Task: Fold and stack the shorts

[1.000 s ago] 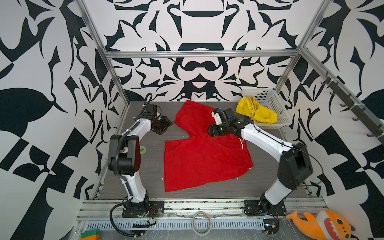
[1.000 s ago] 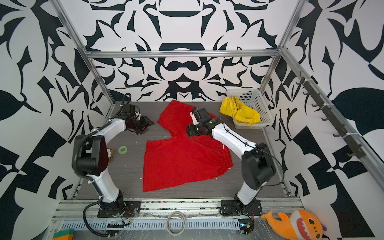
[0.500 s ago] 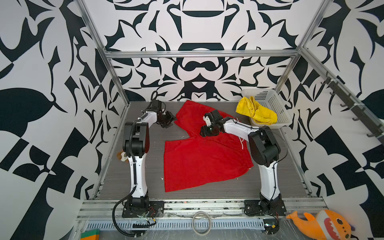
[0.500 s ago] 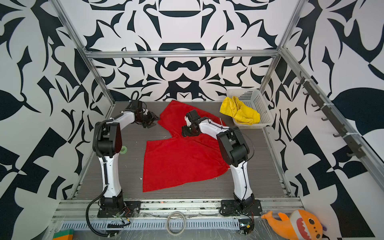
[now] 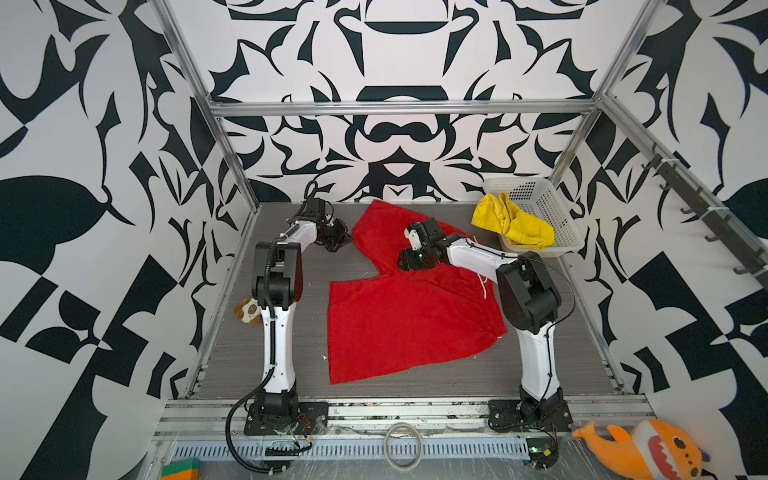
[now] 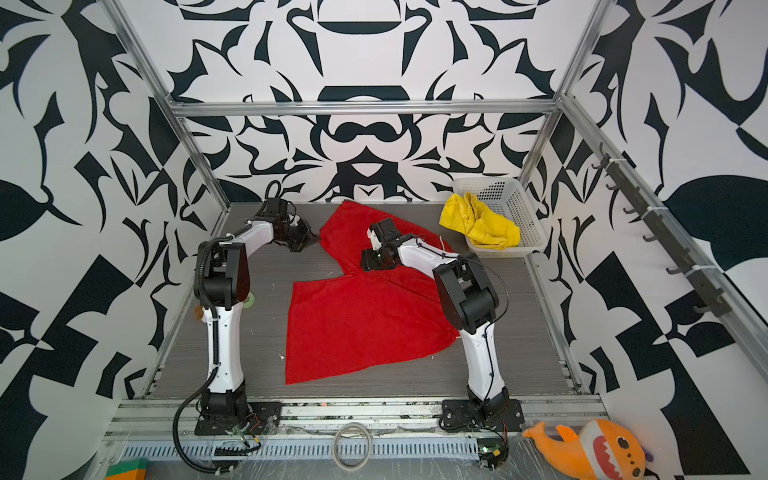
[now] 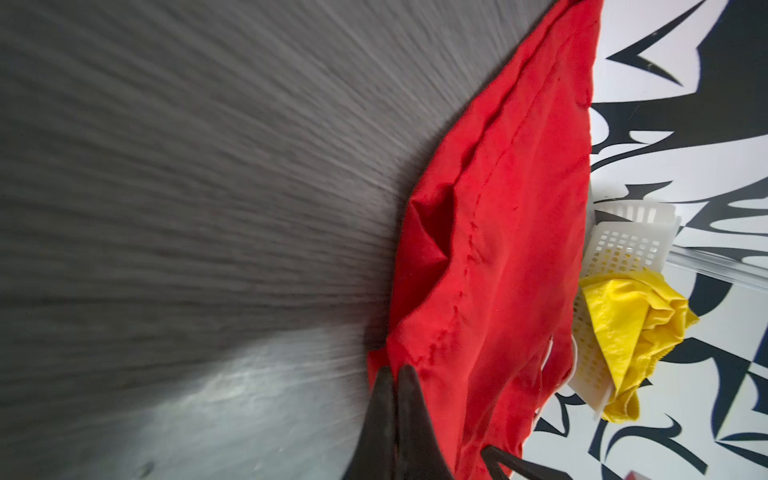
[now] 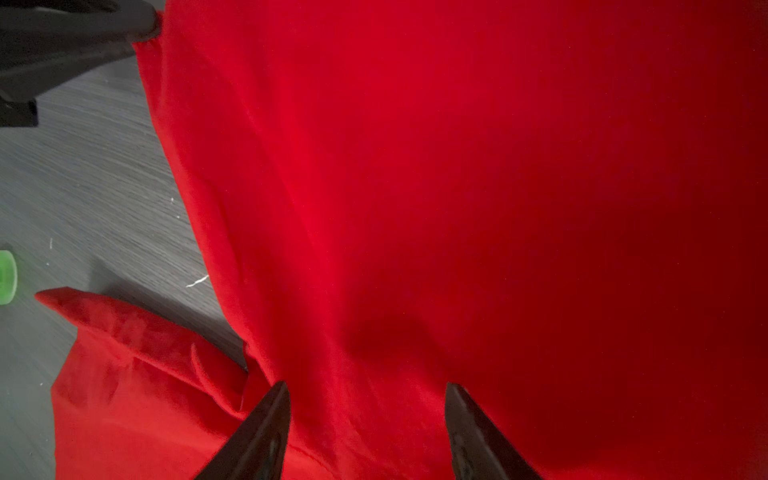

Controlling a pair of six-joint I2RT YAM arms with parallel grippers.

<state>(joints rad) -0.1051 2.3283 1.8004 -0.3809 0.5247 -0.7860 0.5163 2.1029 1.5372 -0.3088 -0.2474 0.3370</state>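
The red shorts (image 5: 407,320) (image 6: 361,324) lie spread flat on the grey table, legs pointing left. My left gripper (image 5: 347,241) (image 6: 313,241) is at the far leg's left corner. In the left wrist view its jaws (image 7: 395,374) are pressed together on the hem of the red shorts (image 7: 498,249). My right gripper (image 5: 405,264) (image 6: 368,264) hangs open over the crotch, with red cloth (image 8: 457,187) under its spread fingers (image 8: 368,386). The yellow shorts (image 5: 513,226) (image 6: 478,226) (image 7: 631,324) sit crumpled over the basket's rim.
A white perforated basket (image 5: 552,208) (image 6: 515,203) stands at the back right corner. A green tape roll (image 8: 6,276) and a small brown-and-white toy (image 5: 248,309) lie by the left arm. An orange plush shark (image 5: 648,453) and a ring (image 5: 402,444) lie off the table's front.
The left gripper has moved right to the corner of the red shorts and shut there. The right gripper has shifted left toward the crotch and stayed open.
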